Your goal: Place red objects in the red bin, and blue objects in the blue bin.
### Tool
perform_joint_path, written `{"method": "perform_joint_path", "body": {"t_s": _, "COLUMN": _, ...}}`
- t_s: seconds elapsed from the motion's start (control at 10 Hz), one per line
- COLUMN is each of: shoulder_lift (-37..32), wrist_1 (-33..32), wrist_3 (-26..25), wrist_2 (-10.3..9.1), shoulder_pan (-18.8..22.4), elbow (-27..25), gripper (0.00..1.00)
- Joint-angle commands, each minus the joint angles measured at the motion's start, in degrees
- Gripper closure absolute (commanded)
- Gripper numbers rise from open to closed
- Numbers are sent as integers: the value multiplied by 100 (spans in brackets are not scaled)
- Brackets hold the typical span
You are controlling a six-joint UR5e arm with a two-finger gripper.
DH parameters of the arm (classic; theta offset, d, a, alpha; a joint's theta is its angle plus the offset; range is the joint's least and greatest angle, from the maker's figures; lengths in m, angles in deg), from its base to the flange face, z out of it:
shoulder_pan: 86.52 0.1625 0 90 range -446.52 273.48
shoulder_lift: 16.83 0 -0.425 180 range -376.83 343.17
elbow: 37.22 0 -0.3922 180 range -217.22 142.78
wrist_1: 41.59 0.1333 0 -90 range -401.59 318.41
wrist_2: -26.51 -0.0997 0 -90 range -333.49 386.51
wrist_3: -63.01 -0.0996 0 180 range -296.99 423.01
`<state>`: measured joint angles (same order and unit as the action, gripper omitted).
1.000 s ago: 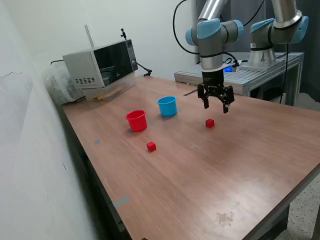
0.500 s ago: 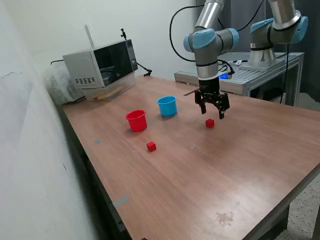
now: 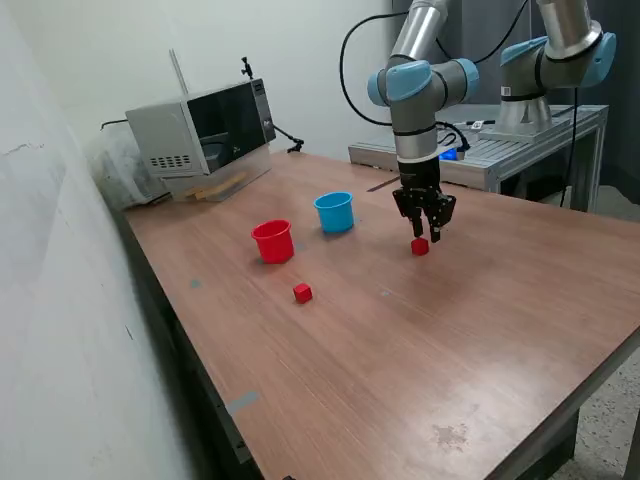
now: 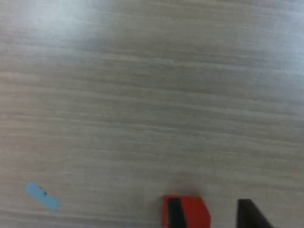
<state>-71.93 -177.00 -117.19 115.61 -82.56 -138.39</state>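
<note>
One red cube [image 3: 420,247] lies on the wooden table [image 3: 400,340], to the exterior view's right of the cups. My gripper [image 3: 425,236] is open and low, right over this cube. In the wrist view the cube [image 4: 192,213] sits at the frame edge, with one dark finger in front of it and the other finger [image 4: 249,216] apart beside it. A second red cube [image 3: 302,292] lies nearer the front, below the red bin [image 3: 273,241]. The light blue bin [image 3: 335,212] stands just to the right of the red one. No dark blue cubes are in view.
A microwave [image 3: 205,125] stands at the table's back left corner. A second arm [image 3: 560,60] is mounted on a metal bench [image 3: 500,150] behind the table. A white wall runs along the exterior view's left. A small blue tape scrap [image 4: 42,196] is stuck to the tabletop.
My gripper has come down and shifted slightly to the exterior view's left, from above the table to just over the red cube. The cubes and cups have not moved.
</note>
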Motion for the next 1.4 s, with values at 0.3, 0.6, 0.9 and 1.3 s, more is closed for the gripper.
{"method": "perform_joint_path", "body": {"t_s": 0.3, "shoulder_lift": -1, "wrist_1": 14, "wrist_3": 54, "wrist_2": -7, "shoulder_pan": -8, "elbow": -44, "gripper": 100}}
{"method": "perform_joint_path", "body": {"t_s": 0.6, "shoulder_lift": -44, "wrist_1": 32, "wrist_3": 63, "wrist_2": 37, "shoulder_pan": -8, "elbow": 0, "gripper": 100}}
{"method": "perform_joint_path", "body": {"t_s": 0.9, "shoulder_lift": -220, "wrist_1": 41, "wrist_3": 63, "wrist_2": 37, "shoulder_pan": -8, "elbow": -17, "gripper": 0}}
{"method": "perform_joint_path", "body": {"t_s": 1.3, "shoulder_lift": -221, "wrist_1": 32, "wrist_3": 55, "wrist_2": 28, "shoulder_pan": 0, "elbow": -35, "gripper": 0}}
